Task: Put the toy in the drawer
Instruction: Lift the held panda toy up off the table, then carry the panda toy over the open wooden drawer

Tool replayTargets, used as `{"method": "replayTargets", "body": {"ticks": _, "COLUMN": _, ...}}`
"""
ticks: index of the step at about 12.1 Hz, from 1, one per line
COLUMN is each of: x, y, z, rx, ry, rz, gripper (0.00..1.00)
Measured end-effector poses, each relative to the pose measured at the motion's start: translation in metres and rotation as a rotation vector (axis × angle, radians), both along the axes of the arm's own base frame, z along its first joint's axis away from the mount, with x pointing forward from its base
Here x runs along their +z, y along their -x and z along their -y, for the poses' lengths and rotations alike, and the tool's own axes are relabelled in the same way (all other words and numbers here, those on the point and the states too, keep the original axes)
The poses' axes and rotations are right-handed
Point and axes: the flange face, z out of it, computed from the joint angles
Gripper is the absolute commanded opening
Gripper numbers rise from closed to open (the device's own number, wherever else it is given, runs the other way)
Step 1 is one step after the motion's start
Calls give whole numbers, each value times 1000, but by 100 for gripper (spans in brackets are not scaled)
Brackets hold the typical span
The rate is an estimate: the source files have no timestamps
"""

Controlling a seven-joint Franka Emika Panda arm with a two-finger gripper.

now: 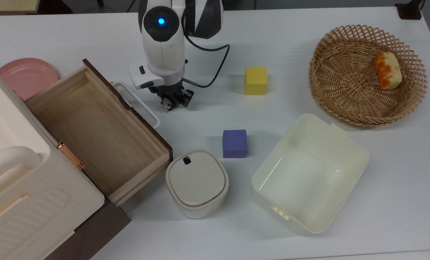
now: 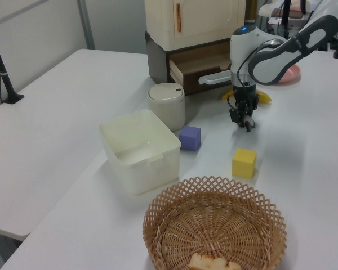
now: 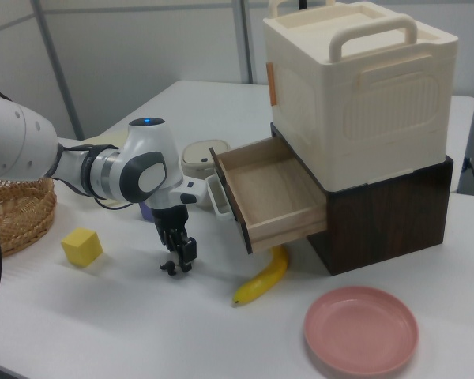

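- We see the gripper lowered to the white table, its fingers closed around the toy, a small black-and-white figure that stands at table level just outside the drawer.
- The drawer is pulled out and bare inside; in the top view its white loop handle lies just to the left of the gripper, between the toy and the drawer's interior.
- In the right view, we note a banana lying on the table below the drawer's front corner and a pink plate nearer the camera.
- In the top view, the yellow cube sits well to the right of the gripper, and the purple cube lies nearer the camera, beside the lidded round container.
- The cream tub and the wicker basket, which holds a bread-like piece, stand well apart from the gripper.
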Motion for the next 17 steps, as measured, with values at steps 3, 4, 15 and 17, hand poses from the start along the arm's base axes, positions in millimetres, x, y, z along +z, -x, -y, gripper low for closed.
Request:
{"method": "replayTargets", "body": {"ticks": 3, "x": 20, "y": -7, "z": 4, "rx": -1, "ry": -1, "rz": 33, "gripper": 31}}
{"method": "replayTargets", "body": {"ticks": 4, "x": 39, "y": -9, "z": 7, "rx": 10, "ry": -2, "rz": 35, "gripper": 31}}
{"method": "replayTargets", "body": {"ticks": 15, "x": 224, "y": 13, "z": 38, "rx": 84, "ry": -17, "rz": 82, "gripper": 33}}
{"method": "replayTargets", "body": {"ticks": 17, "x": 238, "y": 9, "z": 38, "rx": 84, "ry": -13, "rz": 111, "gripper": 35}}
